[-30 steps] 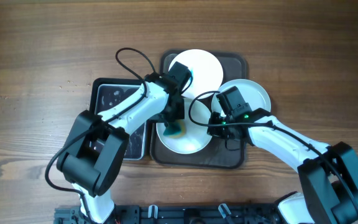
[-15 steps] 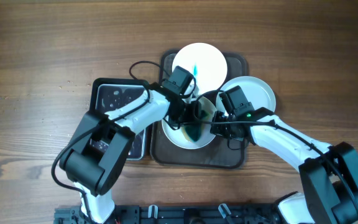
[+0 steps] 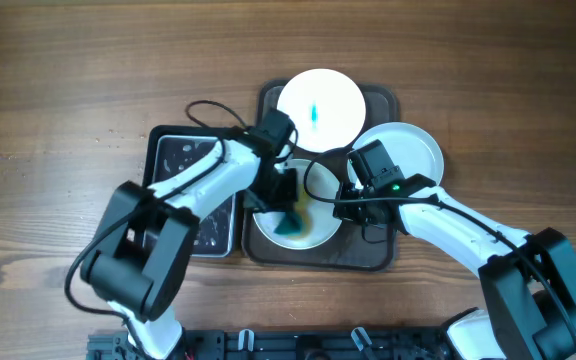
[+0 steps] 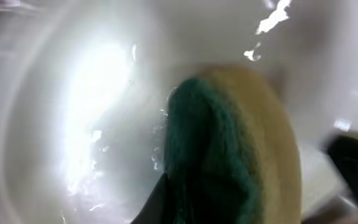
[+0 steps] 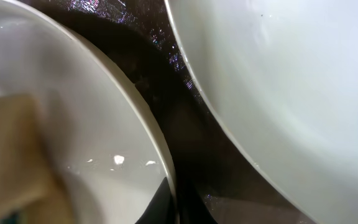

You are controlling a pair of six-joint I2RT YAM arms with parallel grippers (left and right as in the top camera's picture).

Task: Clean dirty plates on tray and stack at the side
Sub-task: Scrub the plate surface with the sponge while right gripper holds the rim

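Sponge (image 4: 229,149) sits clamped in the left gripper (image 3: 286,205), pressed onto the plate (image 3: 318,236) directly beneath it on the tray (image 3: 260,252). Right gripper (image 3: 348,205) pinches that plate's rim. Smeared plate (image 3: 320,105) lies beyond both grippers.

no legible txt, no labels, no nos.

The left arm (image 3: 203,178) and right arm (image 3: 458,225) crowd the tray's (image 3: 382,103) near half. The tray's far plate (image 3: 333,98) lies uncovered. Left of the tray sits a smaller black tray (image 3: 168,160); right, bare tabletop (image 3: 508,110).
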